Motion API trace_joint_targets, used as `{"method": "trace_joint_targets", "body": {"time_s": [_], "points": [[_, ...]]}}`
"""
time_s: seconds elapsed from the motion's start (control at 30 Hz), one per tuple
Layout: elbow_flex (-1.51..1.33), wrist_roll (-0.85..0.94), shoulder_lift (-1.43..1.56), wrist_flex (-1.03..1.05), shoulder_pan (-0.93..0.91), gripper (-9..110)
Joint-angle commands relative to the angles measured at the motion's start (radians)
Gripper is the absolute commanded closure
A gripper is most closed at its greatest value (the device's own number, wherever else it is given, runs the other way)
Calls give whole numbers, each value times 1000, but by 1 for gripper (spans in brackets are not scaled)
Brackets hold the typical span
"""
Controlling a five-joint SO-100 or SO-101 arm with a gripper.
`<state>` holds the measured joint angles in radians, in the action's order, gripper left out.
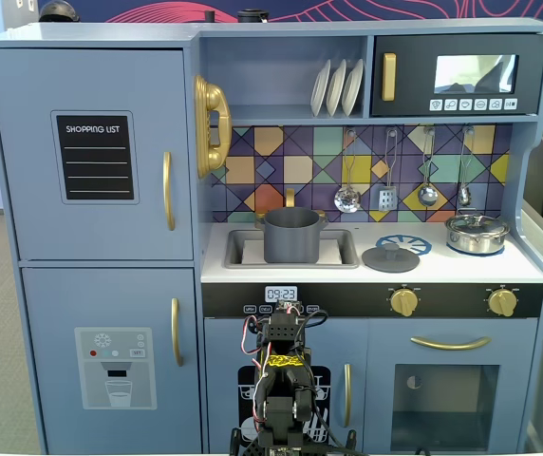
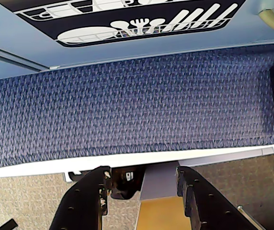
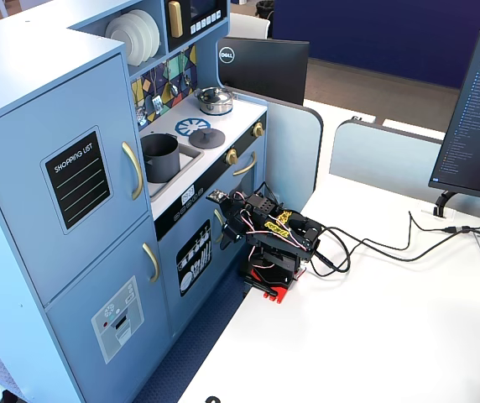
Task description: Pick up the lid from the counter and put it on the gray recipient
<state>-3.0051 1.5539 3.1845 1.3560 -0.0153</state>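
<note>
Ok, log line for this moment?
arm: folded low | gripper: open, empty | lid: on counter | gray pot: in sink, uncovered

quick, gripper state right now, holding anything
Gripper: jaws open, holding nothing; the lid lies on the counter.

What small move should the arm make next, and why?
Probably raise the arm and reach up toward the lid. The tool is open and empty, folded low in front of the toy kitchen's lower doors, well below the counter. The lid lies flat on the counter, overlapping the blue-and-white burner mark, right of the gray recipient, which stands uncovered in the sink.
</note>
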Motion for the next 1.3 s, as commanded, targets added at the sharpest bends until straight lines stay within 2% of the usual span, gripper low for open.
{"method": "trace_joint_targets", "body": {"time_s": [0.0, 0.17, 0.2, 0.23, 0.27, 0.47, 0.57, 0.83, 0.93, 1.1, 1.17, 1.27], "points": [[5, -35, -6, 175, -21, 85], [5, -41, -6, 175, -34, 83], [5, -40, -6, 175, -26, 88], [5, -40, -6, 175, -25, 99], [5, -40, -6, 175, -37, 101], [5, -37, -6, 149, -44, 102], [40, -25, -8, -38, -101, 102], [371, 44, -261, -905, -273, 102], [471, 86, -325, -1045, -351, 102], [448, 103, -396, -1287, -476, 101], [420, 77, -423, -1385, -503, 93], [417, 91, -451, -1430, -508, 94]]}}
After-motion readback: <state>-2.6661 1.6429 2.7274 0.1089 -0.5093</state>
